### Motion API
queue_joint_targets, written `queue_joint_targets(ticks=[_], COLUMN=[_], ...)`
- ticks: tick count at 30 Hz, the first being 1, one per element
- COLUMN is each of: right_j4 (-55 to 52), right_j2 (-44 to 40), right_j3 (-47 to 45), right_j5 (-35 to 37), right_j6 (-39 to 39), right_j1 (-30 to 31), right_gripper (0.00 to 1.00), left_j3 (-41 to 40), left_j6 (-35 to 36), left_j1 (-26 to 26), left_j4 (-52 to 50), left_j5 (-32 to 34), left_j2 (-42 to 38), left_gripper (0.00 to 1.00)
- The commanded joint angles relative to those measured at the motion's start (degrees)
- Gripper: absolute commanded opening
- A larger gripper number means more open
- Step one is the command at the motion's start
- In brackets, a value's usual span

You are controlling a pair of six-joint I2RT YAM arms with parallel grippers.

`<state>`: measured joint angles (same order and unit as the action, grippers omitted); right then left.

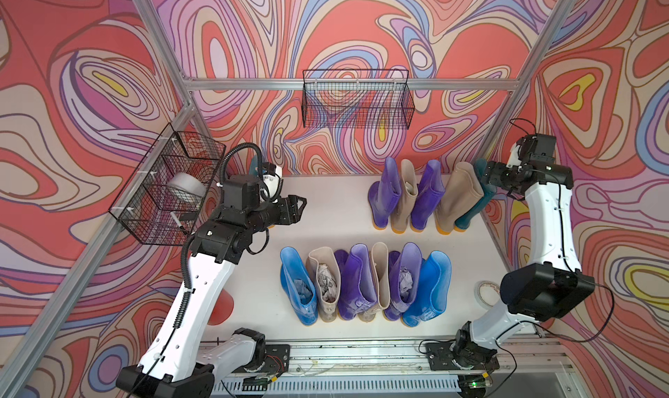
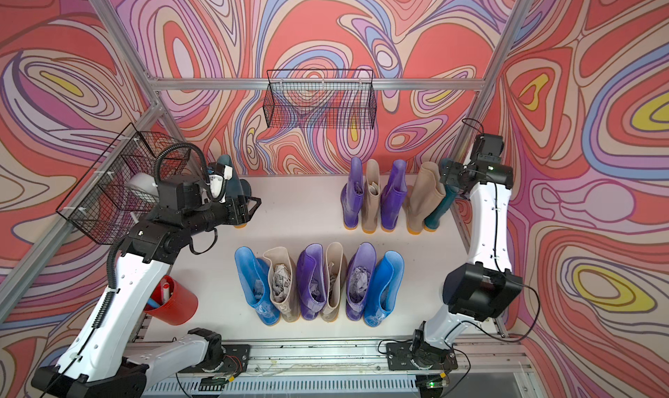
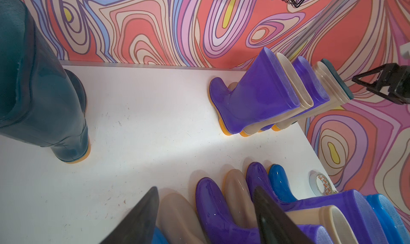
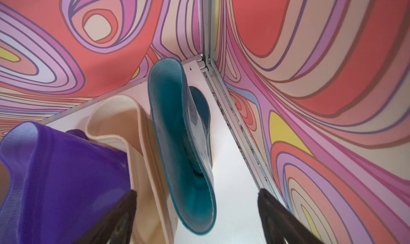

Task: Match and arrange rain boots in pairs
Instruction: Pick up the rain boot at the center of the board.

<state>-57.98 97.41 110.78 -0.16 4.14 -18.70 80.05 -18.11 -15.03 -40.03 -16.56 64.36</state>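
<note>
While the right hand [image 4: 196, 193] hangs over the teal boot [image 4: 177, 132] with its fingers apart and the boot's open top between them, nothing is gripped yet. That boot stands at the right end of the back row, by the corner of the counter [image 4: 231, 169], its soft top pressed against a beige boot [image 4: 119, 120]. A pinch here could, I judge, catch the beige rim too, or fold the floppy top and tip the row on lifting. The left hand [image 1: 298, 206], fingers likewise apart and empty, hovers near the second teal boot [image 3: 40, 94] at the back left, well apart from its mate. In both top views the left arm covers most of that boot, and whether the right fingers touch anything is unclear.
</note>
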Motion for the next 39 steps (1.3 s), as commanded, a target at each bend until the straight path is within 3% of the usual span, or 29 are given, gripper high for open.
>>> queue_joint_targets(ticks=[1, 9, 18, 39], right_j4=[1.64, 5.04, 11.91, 13.68], right_j2=[1.48, 0.89, -5.36, -2.05], right_j3=[0.9, -1.62, -13.0, -14.2], right_j5=[-2.15, 0.01, 1.72, 1.5], right_j6=[-0.69, -0.19, -0.49, -0.03], right_j1=[-0.37, -0.39, -0.49, -0.68], right_gripper=[0.85, 0.81, 0.8, 0.8], left_j3=[-1.12, -1.3, -1.4, -0.71], left_j6=[-0.79, -1.22, -1.49, -1.04], left_j1=[-0.31, -0.38, -0.75, -1.4], left_j4=[1.14, 1.62, 1.69, 0.66], left_j5=[-0.6, -0.75, -0.47, 0.38], left_j2=[-0.05, 0.53, 0.82, 0.94], left_gripper=[0.69, 0.68, 0.68, 0.67])
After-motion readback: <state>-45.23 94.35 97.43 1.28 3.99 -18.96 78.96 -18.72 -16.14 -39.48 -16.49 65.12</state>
